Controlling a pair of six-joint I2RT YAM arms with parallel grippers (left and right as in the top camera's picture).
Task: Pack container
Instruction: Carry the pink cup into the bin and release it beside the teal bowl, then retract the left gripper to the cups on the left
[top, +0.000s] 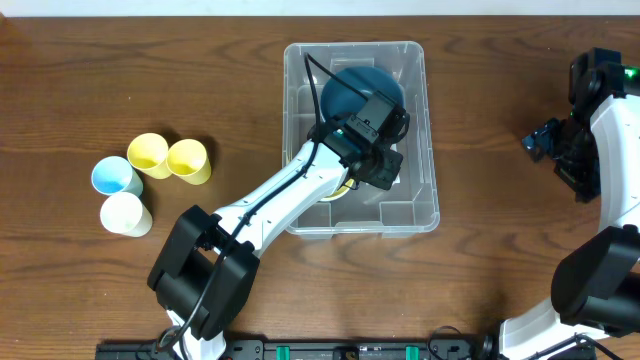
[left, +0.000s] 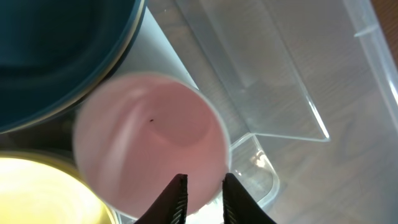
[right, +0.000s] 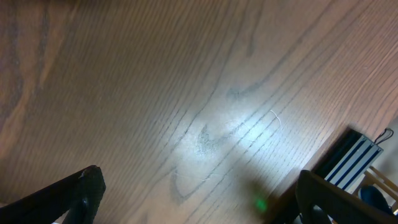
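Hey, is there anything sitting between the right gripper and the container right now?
Nothing visible does. The right gripper hangs open near the right edge of the table, and only bare wood lies between it and the right wall of the container. The left gripper is inside the container, letting go of the pink cup.

Brown wood-grain table (top: 80, 60), soft glare

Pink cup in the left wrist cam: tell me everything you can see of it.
The pink cup is pale, matte-looking plastic with a round rim and a small dark speck inside. Its mouth faces the camera. It is within the container, next to a dark teal bowl and a yellow object. The left gripper straddles its near wall, one finger inside, one outside, no longer pinching it.
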